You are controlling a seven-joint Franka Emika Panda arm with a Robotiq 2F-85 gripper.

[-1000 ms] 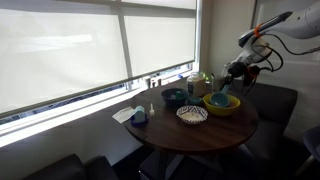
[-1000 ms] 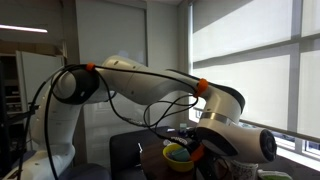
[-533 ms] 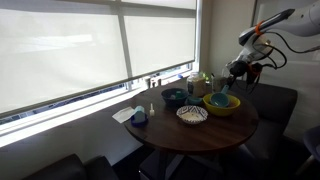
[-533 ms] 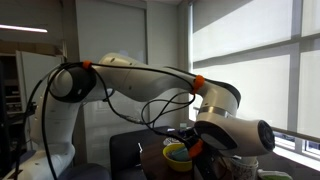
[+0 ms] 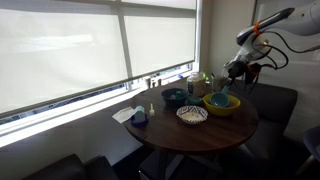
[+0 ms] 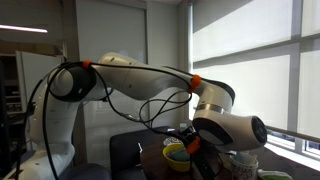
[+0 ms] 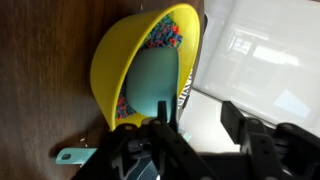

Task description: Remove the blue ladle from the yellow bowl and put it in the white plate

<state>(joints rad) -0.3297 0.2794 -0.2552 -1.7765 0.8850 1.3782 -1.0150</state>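
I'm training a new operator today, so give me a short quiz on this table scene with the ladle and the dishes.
1. True or false: the blue ladle lies on the white plate.
2. Which dish is nearest the claw? A) dark teal bowl B) yellow bowl C) white plate
3. Fill in: the top of the table is ___ in shape.

Key: 1 false, its scoop is in the yellow bowl; 2 B; 3 round.
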